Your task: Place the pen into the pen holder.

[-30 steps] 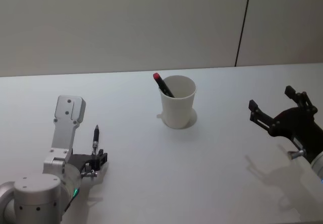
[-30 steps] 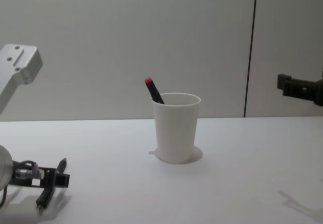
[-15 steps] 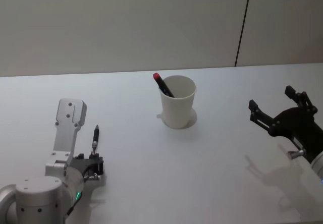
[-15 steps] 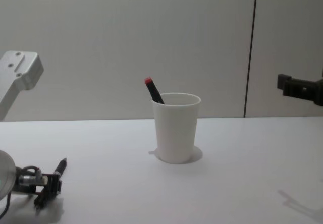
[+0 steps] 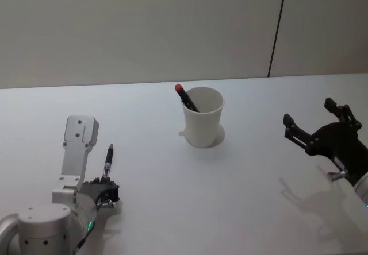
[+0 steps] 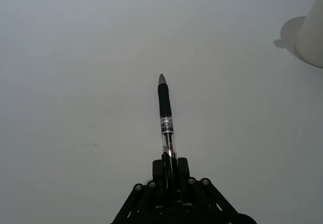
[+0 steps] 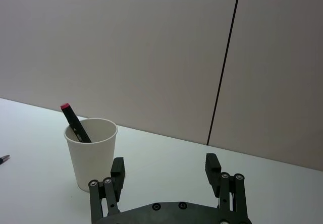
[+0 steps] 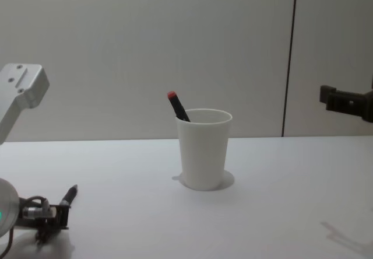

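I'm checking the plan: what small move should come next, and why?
Probably lift the left gripper a little: it is shut on a black metal-tipped pen low over the table, well apart from the pen holder, whose rim stands higher. A red-ended pen already leans inside; the right gripper hangs open.

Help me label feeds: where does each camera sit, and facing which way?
Head: high, facing down onto the table; left gripper and right gripper at either side.
Chest: low, facing level across the table; right gripper at the right edge.
Left wrist: behind its fingers, shut on a thin black stick.
Right wrist: behind its open fingers, facing the wall.
Shared: all see the pen holder.
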### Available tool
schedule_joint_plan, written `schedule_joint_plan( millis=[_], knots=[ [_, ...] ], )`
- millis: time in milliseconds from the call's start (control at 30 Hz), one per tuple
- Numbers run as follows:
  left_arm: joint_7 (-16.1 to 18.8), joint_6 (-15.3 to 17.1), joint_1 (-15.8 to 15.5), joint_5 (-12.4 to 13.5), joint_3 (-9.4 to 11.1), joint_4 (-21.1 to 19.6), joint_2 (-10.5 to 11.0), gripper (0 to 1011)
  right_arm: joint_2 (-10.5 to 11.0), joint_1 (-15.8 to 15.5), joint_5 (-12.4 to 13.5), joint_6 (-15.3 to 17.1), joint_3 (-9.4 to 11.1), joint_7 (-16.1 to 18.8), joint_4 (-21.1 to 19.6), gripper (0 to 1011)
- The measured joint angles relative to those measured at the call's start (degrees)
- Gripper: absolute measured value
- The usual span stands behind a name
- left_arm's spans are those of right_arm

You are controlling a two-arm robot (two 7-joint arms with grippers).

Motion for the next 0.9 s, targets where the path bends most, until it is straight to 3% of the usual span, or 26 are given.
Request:
schedule_joint_plan(
  millis=[333, 900],
  knots=[
    [-1.3, -1.4, 0.4, 0.6, -0.3, 0.2, -0.1, 178, 0.0, 0.0, 0.0, 0.0, 0.0, 0.0, 0.0, 1001],
    [-7.3, -9.5, 0.8, 4.4, -1.3, -0.6, 1.4, 178, 0.0, 0.0, 0.0, 0.0, 0.0, 0.0, 0.0, 1001]
  ],
)
